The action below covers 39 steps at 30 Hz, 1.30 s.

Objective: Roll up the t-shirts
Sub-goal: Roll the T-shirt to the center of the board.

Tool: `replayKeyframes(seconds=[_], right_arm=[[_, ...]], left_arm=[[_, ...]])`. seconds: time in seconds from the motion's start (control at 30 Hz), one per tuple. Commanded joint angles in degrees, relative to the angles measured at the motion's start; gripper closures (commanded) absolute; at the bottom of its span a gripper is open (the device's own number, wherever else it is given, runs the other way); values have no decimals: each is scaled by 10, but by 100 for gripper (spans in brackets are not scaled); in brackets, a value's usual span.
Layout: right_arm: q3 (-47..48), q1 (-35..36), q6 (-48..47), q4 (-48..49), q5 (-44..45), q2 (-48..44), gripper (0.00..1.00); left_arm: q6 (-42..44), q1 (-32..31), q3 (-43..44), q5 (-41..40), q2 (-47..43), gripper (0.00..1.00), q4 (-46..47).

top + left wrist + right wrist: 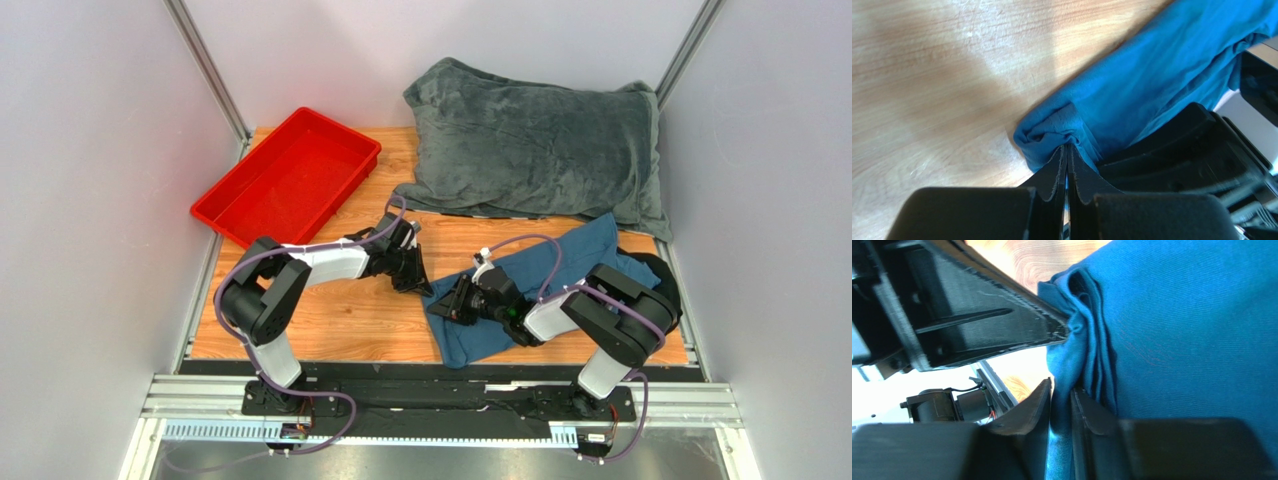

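The left gripper (1068,148) is clamped on the bunched left edge of the blue t-shirt (1162,75), and the right gripper (1061,390) nips a fold just beside it, likely so both can start the roll together. The t-shirt lies at the near right of the table (340,320), its far end reaching the grey blanket (540,140)

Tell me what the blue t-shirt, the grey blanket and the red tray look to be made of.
The t-shirt: thin cotton-like cloth, matte; a fine thread grain shows and it gathers into soft folds. The blanket: probably plush fleece, fuzzy with a slight sheen, lying in thick rounded creases. The tray: likely moulded plastic, smooth and evenly red, with rounded corners and a raised rim.
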Motion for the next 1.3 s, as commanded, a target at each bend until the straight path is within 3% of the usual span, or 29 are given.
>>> replayKeyframes(seconds=[0.0,0.27,0.7,1.0,1.27], right_arm=[[1,-4,-18,-30,8,-44,66],[20,26,-75,-216,58,-163,51],[90,114,-120,-469,178,-239,43],[169,185,-136,-595,260,-209,43],[193,228,-131,-613,266,-176,52]], left_arm=[[3,-7,35,-38,22,94,-50],[11,-9,50,-68,29,97,-88],[17,-11,61,-71,36,98,-103],[20,-12,64,-74,40,98,-109],[24,-11,67,-75,45,98,-113]])
